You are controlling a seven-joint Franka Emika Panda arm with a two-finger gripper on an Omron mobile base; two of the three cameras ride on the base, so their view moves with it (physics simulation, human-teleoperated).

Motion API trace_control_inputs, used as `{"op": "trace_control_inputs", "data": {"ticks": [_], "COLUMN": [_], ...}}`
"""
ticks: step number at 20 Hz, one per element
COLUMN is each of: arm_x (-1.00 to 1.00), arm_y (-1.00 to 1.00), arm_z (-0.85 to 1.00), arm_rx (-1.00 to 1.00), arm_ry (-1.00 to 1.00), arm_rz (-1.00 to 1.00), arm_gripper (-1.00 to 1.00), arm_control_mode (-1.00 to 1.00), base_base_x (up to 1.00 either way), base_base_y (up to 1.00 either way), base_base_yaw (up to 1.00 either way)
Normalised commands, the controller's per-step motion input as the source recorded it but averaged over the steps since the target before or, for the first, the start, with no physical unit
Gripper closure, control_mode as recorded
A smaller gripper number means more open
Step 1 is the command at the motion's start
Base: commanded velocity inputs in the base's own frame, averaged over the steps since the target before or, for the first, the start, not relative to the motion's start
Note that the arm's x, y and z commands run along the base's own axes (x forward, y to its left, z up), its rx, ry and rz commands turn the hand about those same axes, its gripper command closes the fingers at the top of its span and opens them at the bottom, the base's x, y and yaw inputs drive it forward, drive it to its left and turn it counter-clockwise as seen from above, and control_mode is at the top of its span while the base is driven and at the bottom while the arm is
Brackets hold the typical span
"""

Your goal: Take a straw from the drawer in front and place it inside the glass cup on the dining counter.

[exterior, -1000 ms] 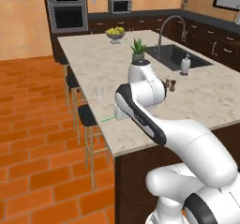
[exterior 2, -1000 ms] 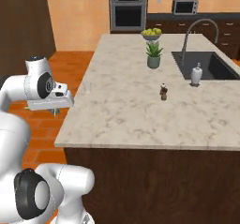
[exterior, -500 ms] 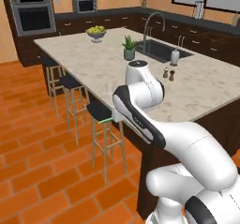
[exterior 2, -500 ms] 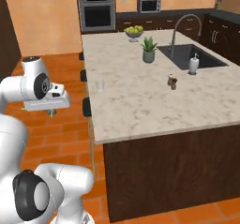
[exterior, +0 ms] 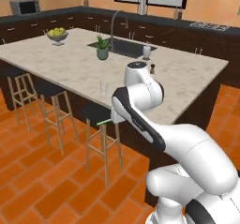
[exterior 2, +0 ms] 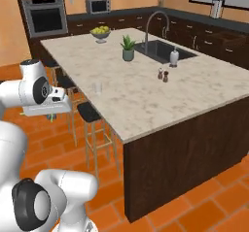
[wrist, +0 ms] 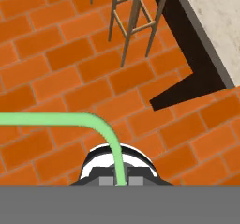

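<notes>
You had the tool (exterior: 108, 122) pinching the straw (exterior: 104, 122) low beside the dining counter (exterior: 75, 73), over the brick floor (wrist: 56, 54), so it stayed secure in transit. The glass cup (exterior: 102, 87) stood near the stool-side edge.

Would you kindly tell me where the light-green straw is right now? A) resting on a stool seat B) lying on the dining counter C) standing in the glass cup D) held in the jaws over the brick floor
D: the straw rises from between the closed jaws, with orange brick floor beneath it.
</notes>
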Motion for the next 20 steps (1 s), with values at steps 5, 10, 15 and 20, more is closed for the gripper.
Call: {"op": "trace_control_inputs", "data": {"ticks": [5, 10, 15, 20], "arm_x": [0.0, 0.0, 0.0, 0.0], "arm_y": [0.0, 0.0, 0.0, 0.0], "arm_z": [0.0, 0.0, 0.0, 0.0], "arm_rx": [0.0, 0.0, 0.0, 0.0], "arm_ry": [0.0, 0.0, 0.0, 0.0], "arm_rz": [0.0, 0.0, 0.0, 0.0], "arm_gripper": [1.0, 1.0, 1.0, 1.0], "arm_control_mode": [1.0, 1.0, 1.0, 1.0], "base_base_x": [0.23, 0.23, 0.23, 0.06], "base_base_y": [0.89, 0.87, 0.88, 0.91], "base_base_yaw": [-0.6, -0.6, -0.6, -0.58]}}
